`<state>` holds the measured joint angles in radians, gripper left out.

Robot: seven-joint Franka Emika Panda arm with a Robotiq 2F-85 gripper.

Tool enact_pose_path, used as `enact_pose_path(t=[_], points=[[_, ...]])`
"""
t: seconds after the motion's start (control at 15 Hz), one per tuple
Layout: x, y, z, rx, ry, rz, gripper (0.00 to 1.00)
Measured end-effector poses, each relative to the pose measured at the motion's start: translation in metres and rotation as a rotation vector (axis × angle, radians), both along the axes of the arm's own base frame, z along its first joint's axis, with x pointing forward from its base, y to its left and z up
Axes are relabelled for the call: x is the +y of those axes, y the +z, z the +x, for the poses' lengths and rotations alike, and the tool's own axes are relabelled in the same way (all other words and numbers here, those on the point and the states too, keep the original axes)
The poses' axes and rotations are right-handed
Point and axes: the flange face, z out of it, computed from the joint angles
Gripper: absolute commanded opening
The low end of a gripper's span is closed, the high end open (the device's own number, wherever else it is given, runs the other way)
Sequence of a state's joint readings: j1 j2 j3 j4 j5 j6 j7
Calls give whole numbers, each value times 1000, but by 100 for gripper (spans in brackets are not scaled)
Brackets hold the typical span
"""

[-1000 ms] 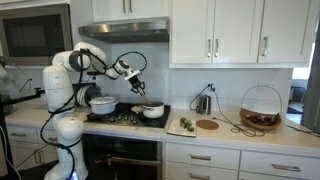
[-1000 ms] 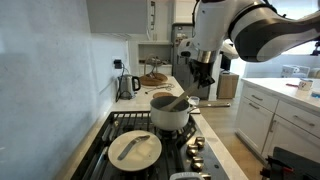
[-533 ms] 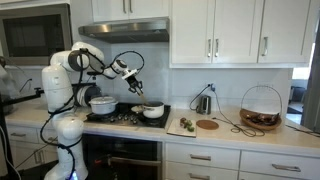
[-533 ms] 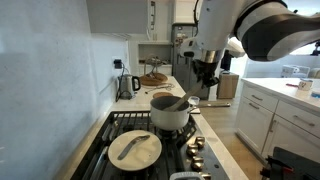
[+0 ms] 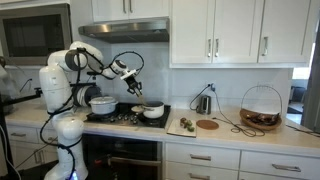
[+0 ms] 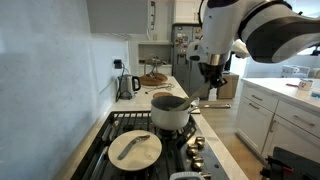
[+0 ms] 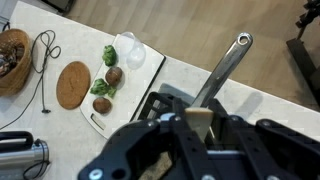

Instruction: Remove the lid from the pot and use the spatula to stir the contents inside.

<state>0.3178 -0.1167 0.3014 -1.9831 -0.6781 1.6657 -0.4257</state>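
You are working in a home kitchen. White cabinets [image 5: 230, 30] hang above a white surface [image 5: 230, 131] with drawers [image 5: 280, 165] below. A stove [image 6: 110, 128] with burner grates sits over an oven [image 5: 120, 155], under a hood [image 5: 125, 30], with a microwave [image 5: 35, 35] beside it. On the surface you see a kettle [image 5: 203, 103], a woven basket [image 5: 261, 108] and a cutting board [image 7: 140, 75] with vegetables [image 7: 112, 76].

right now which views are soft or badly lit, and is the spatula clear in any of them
Wrist view: the dark fingers fill the foreground, underexposed and out of focus. The spatula handle reads clearly and the cutting board is sharp. In an exterior view the light is even, but the pot is tiny. In an exterior view the arm looms close and slightly soft.
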Motion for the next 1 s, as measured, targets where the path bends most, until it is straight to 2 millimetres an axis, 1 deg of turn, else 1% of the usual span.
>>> enact_pose_path(t=[0.2, 0.67, 1.0], points=[[-15, -1, 4, 5, -29, -4, 8], [-60, 0, 25, 4, -121, 6, 8], [-79, 8, 37, 2, -148, 36, 8]])
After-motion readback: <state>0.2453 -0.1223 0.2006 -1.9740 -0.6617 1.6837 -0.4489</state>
